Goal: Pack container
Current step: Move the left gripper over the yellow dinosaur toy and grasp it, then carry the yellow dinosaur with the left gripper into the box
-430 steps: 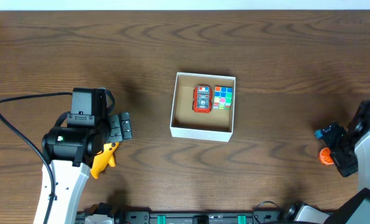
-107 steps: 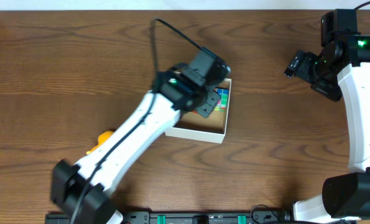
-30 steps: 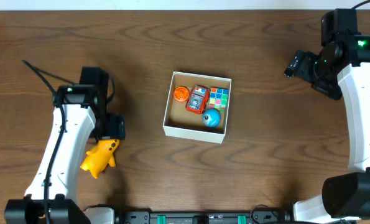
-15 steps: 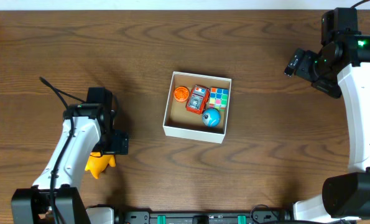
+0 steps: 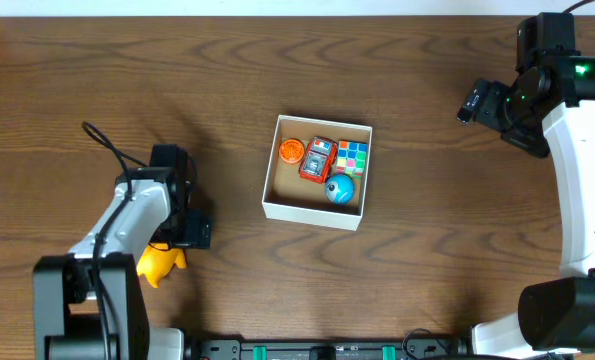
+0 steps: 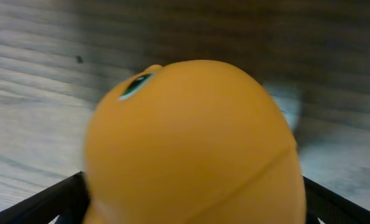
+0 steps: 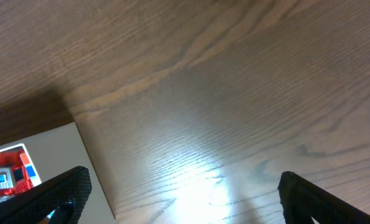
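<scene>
Left wrist view shows left end effector (image 6: 194, 199) spread around orange toy (image 6: 191, 124); right end effector (image 7: 183, 179) spread above table (image 7: 234, 93).

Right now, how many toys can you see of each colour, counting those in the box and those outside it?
orange round toy, in the container: 1
red toy, in the container: 1
blue ball, in the container: 1
multicoloured cube, in the container: 1
yellow-orange figure, outside on the table: 1
Total: 5
</scene>
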Controlling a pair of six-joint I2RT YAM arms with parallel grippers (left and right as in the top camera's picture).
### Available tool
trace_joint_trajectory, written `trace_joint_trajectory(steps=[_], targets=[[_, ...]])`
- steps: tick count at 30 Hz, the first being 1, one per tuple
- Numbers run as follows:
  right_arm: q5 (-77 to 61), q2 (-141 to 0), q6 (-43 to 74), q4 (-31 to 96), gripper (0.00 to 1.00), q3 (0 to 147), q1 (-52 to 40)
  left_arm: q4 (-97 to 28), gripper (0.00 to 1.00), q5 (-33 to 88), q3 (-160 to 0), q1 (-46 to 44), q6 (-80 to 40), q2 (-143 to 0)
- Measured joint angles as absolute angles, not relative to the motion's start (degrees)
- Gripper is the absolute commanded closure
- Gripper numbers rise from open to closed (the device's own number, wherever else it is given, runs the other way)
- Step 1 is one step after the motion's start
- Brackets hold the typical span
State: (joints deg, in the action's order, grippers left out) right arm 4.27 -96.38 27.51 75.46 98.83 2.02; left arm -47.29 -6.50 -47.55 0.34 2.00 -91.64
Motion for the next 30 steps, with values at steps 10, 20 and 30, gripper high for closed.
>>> trace_joint_trajectory(steps=[10, 20, 30], targets=[[4.29, -96.38, 27.35, 75.42, 0.01, 98.83, 2.02, -47.55, 0.45, -7.81, -47.55, 0.45, 2.83, -92.79], [4.27, -96.38, 27.35, 75.42, 0.01, 98.83, 2.02, -47.57, 0.75, -7.66, -47.55, 0.49, 2.90, -92.79], [4.27, -96.38, 27.35, 75.44, 0.01, 98.83, 2.02, -49.58, 0.93, -5.98, -54.63, -0.03, 2.96, -91.55]])
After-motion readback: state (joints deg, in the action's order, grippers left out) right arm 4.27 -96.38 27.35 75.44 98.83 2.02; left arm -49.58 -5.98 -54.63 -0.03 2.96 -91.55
